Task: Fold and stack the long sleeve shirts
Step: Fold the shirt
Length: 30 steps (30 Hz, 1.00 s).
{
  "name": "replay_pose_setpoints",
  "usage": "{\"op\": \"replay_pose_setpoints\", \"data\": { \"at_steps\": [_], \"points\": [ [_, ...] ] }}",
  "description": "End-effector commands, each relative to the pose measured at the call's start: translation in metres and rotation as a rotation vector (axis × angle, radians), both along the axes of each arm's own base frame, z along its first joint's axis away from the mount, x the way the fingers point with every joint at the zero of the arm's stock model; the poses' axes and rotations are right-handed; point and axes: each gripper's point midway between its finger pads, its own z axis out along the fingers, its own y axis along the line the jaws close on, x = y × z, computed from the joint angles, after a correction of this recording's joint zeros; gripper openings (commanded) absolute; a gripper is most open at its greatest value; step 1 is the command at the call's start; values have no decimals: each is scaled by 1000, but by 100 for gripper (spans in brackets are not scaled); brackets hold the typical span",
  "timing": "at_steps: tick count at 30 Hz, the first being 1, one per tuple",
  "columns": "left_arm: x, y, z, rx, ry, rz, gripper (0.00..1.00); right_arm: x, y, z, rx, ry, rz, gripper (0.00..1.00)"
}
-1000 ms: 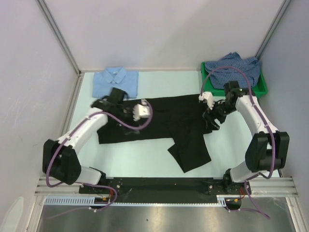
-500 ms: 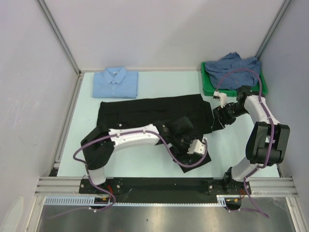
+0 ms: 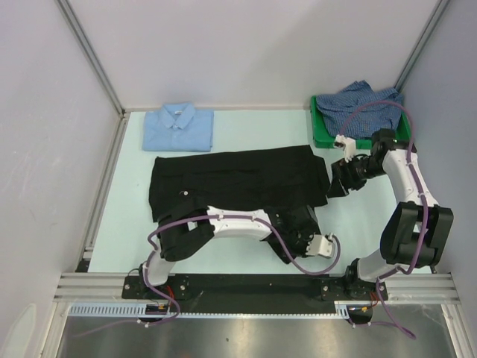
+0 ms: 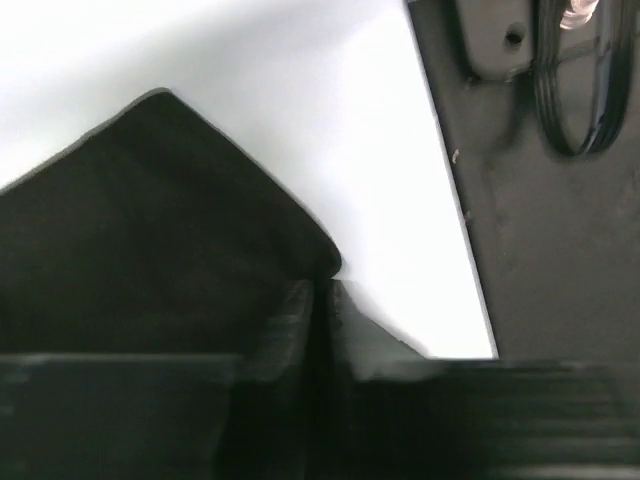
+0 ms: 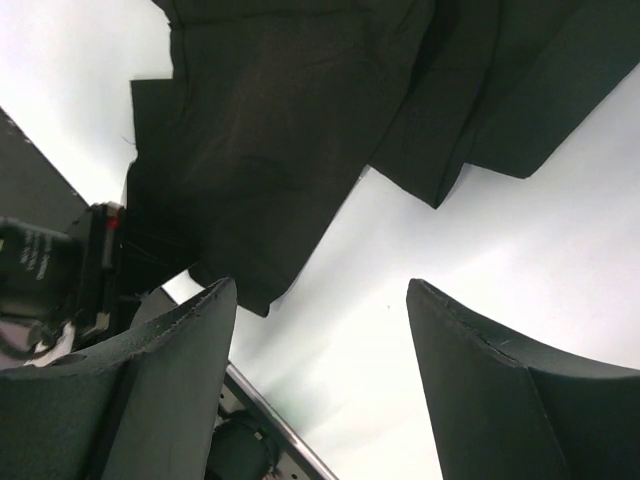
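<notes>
The black shirt point(image 3: 231, 179) lies spread flat across the middle of the table, and one sleeve point(image 3: 285, 253) runs down toward the front right. My left gripper point(image 3: 297, 246) has reached across to that sleeve's end. In the left wrist view its jaws point(image 4: 322, 300) are pressed together at the corner of the black fabric point(image 4: 150, 230). My right gripper point(image 3: 339, 179) hovers just past the shirt's right edge, open point(image 5: 320, 300), with only bare table between its fingers. A folded light blue shirt point(image 3: 179, 127) lies at the back left. The checked shirt point(image 3: 361, 101) is bunched in the bin.
The green bin point(image 3: 322, 139) stands at the back right corner, close behind my right arm. Grey walls enclose the table on three sides. The black front rail point(image 4: 560, 250) runs just beside the sleeve end.
My left arm swung from the back left across the shirt to the front right sleeve and shut there. My right gripper barely moved, staying by the shirt's right edge.
</notes>
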Motion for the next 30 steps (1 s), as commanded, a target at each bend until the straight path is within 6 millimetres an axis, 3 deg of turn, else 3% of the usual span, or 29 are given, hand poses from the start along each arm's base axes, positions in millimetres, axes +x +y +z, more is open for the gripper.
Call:
{"op": "replay_pose_setpoints", "data": {
  "at_steps": [1,3,4,5,6,7,8,9,10,11,12,14,15,16,17,18,19,20,21,24,25,30],
  "points": [
    [13,9,18,22,11,50,0,11,3,33,71,-82,-3,74],
    [21,6,57,-55,36,56,0,18,5,37,100,-68,-13,73],
    [41,10,73,-83,51,94,0,28,4,46,104,-100,-16,73],
    [52,3,110,-163,80,102,0,35,5,49,112,-105,-26,72],
    [62,10,121,-160,117,125,0,42,6,49,122,-97,-40,71],
    [95,21,135,-187,142,184,0,55,5,57,119,-135,-44,70],
    [115,19,162,-244,141,199,0,62,5,58,116,-143,-47,68],
    [122,25,165,-248,209,199,0,70,6,52,115,-124,-48,68],
    [153,38,170,-264,230,273,0,75,9,51,111,-122,-45,67],
    [167,40,185,-295,245,286,0,84,11,56,108,-139,-42,66],
    [195,51,165,-267,287,347,0,90,15,49,112,-118,-36,65],
    [225,59,166,-280,320,400,4,101,19,53,113,-129,-33,65],
    [251,75,149,-273,357,462,9,107,24,49,108,-125,-23,65],
    [268,81,145,-281,368,506,17,109,26,48,106,-121,-19,65],
    [282,89,139,-284,366,531,39,114,28,53,104,-136,-12,65],
    [306,108,124,-268,350,594,48,116,28,51,99,-131,-10,66],
    [319,117,124,-275,323,615,54,118,31,46,97,-118,-2,65],
    [330,127,123,-279,308,636,70,119,32,47,93,-118,1,65],
    [342,144,123,-282,291,672,73,119,34,44,90,-105,3,65],
    [349,166,130,-281,199,663,77,118,41,35,98,-79,10,64],
    [341,172,131,-267,177,658,77,117,45,32,99,-72,17,63],
    [315,158,131,-240,143,599,75,122,55,19,117,-55,15,58]
  ]
}}
